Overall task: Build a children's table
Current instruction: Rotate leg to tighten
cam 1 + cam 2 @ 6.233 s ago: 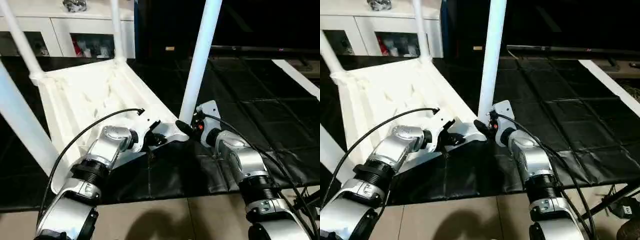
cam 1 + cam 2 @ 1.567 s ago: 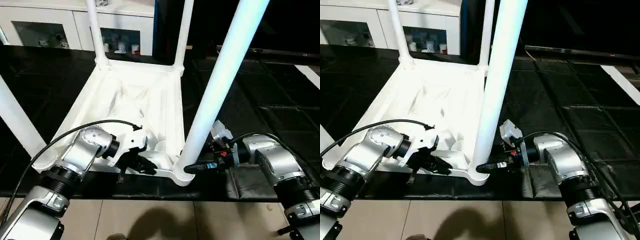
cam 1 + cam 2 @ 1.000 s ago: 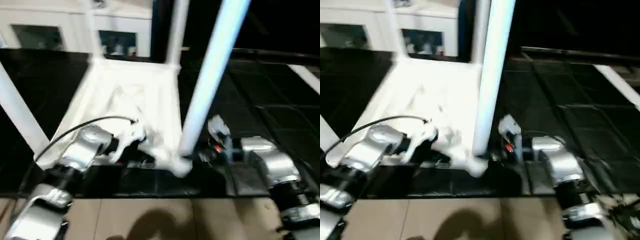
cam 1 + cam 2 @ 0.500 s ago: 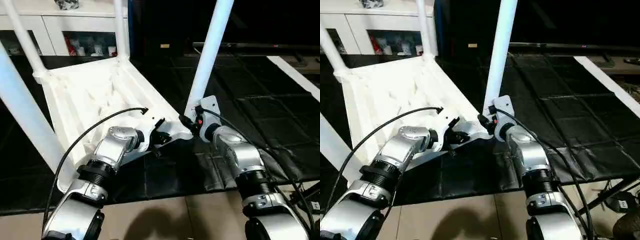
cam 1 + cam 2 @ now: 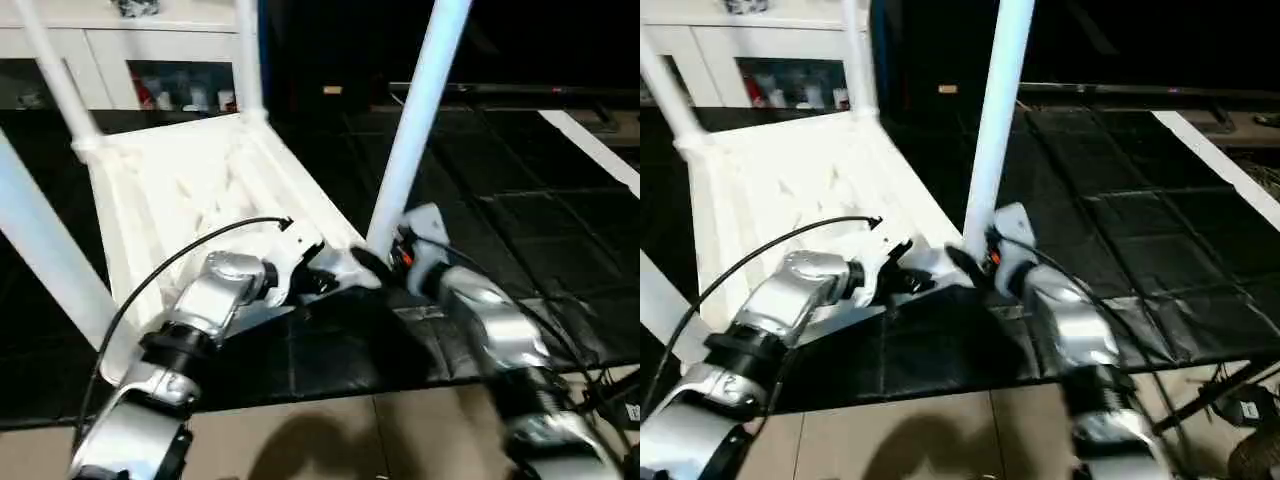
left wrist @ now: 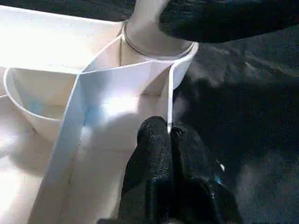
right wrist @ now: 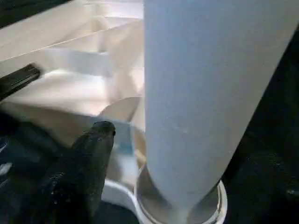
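1. The table [image 5: 190, 190] lies upside down on the black mat [image 5: 520, 250], legs up.
2. Our left fingers [image 6: 161, 144] are pinched on its rim.
3. Our right fingers [image 7: 88, 154] sit beside the near leg [image 5: 410, 130]; they are partly open.

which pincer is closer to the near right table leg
Right. The right pincer sits at the base of that leg, beside its socket. The left pincer is shut on the tabletop's edge rib, just short of that socket.
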